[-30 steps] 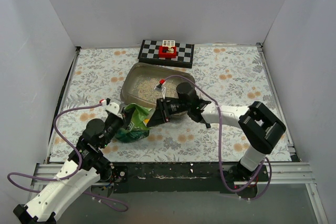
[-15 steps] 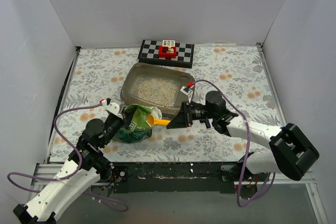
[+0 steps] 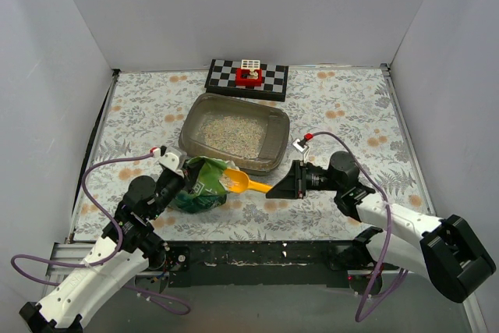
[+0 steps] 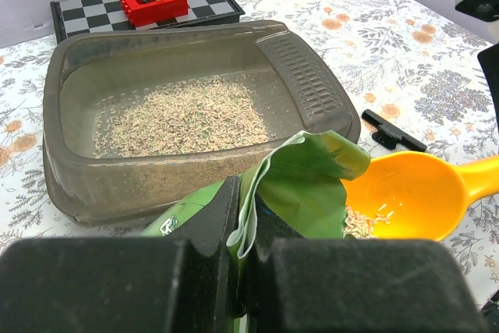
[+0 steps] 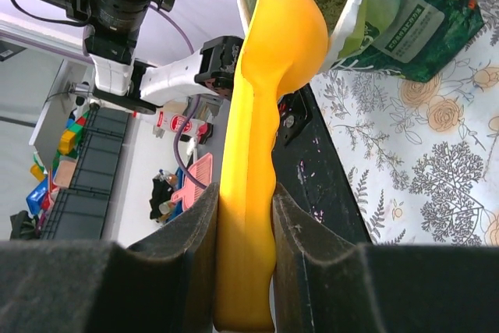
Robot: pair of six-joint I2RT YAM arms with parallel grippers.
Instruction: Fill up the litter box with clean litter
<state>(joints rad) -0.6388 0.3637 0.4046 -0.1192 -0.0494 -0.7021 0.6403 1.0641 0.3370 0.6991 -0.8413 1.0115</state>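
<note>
Right wrist view: our right gripper pinches the yellow scoop by its handle. We are drawing it out of the green bag at the litter box's 7 o'clock (the bowl holds litter toward its tip), so this load seems due to go to the box next. Clean litter thinly covers the box floor. Our left gripper clamps the bag's edge, and our right arm lies low, reaching toward 9 o'clock.
</note>
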